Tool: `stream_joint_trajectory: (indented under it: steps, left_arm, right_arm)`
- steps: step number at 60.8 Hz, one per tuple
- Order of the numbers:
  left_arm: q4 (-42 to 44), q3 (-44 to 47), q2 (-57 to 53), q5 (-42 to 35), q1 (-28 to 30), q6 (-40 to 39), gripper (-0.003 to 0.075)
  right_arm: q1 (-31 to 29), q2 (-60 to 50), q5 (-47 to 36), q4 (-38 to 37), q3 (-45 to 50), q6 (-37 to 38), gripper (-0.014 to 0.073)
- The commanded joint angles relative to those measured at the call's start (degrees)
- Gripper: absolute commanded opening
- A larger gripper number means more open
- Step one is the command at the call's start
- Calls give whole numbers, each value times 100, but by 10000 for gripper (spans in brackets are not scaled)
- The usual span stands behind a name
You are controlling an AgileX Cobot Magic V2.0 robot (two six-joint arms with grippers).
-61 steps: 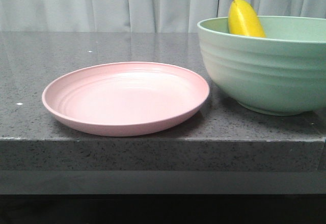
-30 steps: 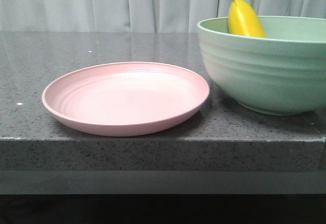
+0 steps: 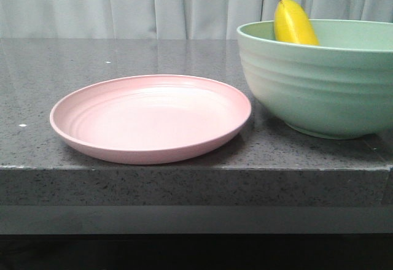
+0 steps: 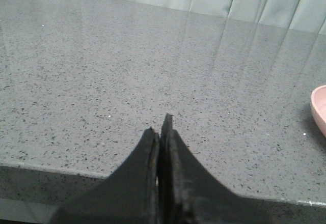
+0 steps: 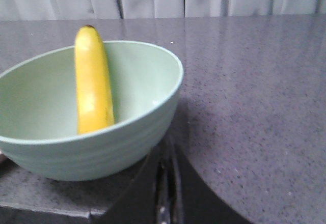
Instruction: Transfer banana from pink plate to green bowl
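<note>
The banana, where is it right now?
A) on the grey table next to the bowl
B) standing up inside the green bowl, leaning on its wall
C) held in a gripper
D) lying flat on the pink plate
B: the banana stands tilted inside the green bowl, its tip poking above the rim, while the pink plate holds nothing and both grippers are shut on nothing.

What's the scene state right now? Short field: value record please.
banana: inside green bowl, leaning on its wall, tip above the rim
pink plate: nothing on it, left of bowl
left claw: shut, holding nothing, over bare counter
right claw: shut, holding nothing, just outside the bowl
task: transfer looks done
</note>
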Motion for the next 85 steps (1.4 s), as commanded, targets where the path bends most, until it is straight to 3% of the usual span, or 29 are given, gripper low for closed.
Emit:
stream_joint_trajectory:
  steps: [1, 13, 85]
  left_arm:
    - [-61, 23, -107, -500, 11, 8, -20]
    - [-61, 23, -107, -500, 11, 8, -20]
    - [-61, 23, -107, -500, 11, 8, -20]
  right_arm:
    - [-43, -239, -759, -476, 344, 431, -58]
    - [-43, -747, -1089, -646, 1306, 450, -58]
    - [-43, -759, -929, -624, 1271, 450, -58]
